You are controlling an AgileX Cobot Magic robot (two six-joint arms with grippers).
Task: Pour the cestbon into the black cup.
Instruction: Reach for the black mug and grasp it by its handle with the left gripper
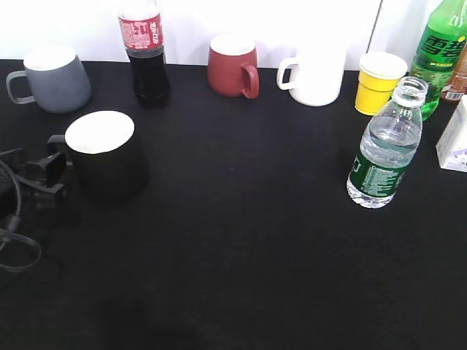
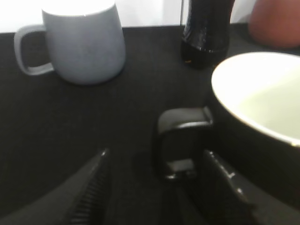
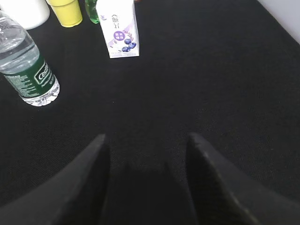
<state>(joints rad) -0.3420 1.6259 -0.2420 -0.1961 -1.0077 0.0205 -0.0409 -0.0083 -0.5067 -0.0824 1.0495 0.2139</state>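
The cestbon (image 1: 385,146) stands upright and uncapped at the right of the black bench (image 1: 241,248), clear water filling it to about the shoulder; the black cup (image 1: 104,154) stands well apart at the left, its white inside showing no liquid. The left end effector (image 2: 154,183) sits low beside the black cup, its fingers spread on either side of the cup's handle (image 2: 180,143) with a gap to each, so released; the right end effector (image 3: 147,154) hangs over bare bench with fingers parted, grasping nothing, the cestbon away to its upper left.

Along the back stand four more drinking vessels: one grey mug (image 1: 51,79), one dark red mug (image 1: 232,65), one white mug (image 1: 314,74), one yellow paper cup (image 1: 379,82); what they hold cannot be seen. Bottles number four: the cestbon, a cola bottle (image 1: 146,51) part full of dark liquid, a green soda bottle (image 1: 439,51), an orange-brown one partly hidden behind it. One small white carton (image 3: 119,29) with blueberry print stands at the right edge.
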